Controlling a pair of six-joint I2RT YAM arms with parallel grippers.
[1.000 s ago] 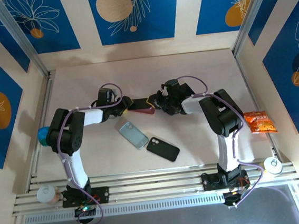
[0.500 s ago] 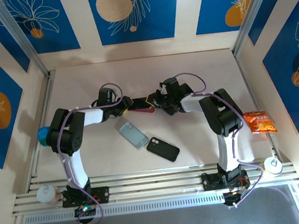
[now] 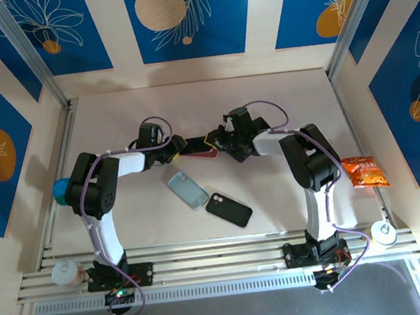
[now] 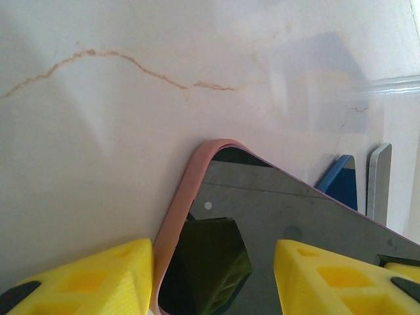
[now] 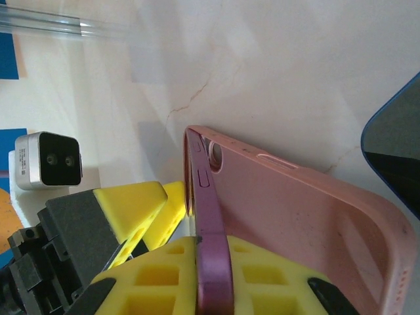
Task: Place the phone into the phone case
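A purple phone (image 3: 195, 147) sits partly in a pink phone case (image 3: 209, 154), resting on the table between both arms at mid-table. My left gripper (image 3: 176, 147) is part open at the left end. There its yellow fingers (image 4: 79, 279) straddle the corner where the dark screen (image 4: 295, 210) lies inside the pink rim (image 4: 177, 210), one finger against the rim. My right gripper (image 3: 219, 143) is shut on the phone's thin purple edge (image 5: 213, 275). At this end the pink case (image 5: 295, 216) gapes away from the phone.
A clear case (image 3: 188, 189) and a black phone (image 3: 228, 209) lie on the table nearer the arm bases. An orange snack packet (image 3: 365, 171) lies at the right edge and a blue ball (image 3: 60, 190) at the left. Walls close in the back and sides.
The right gripper has shifted slightly toward the far left with its end of the phone. The left arm has stayed still.
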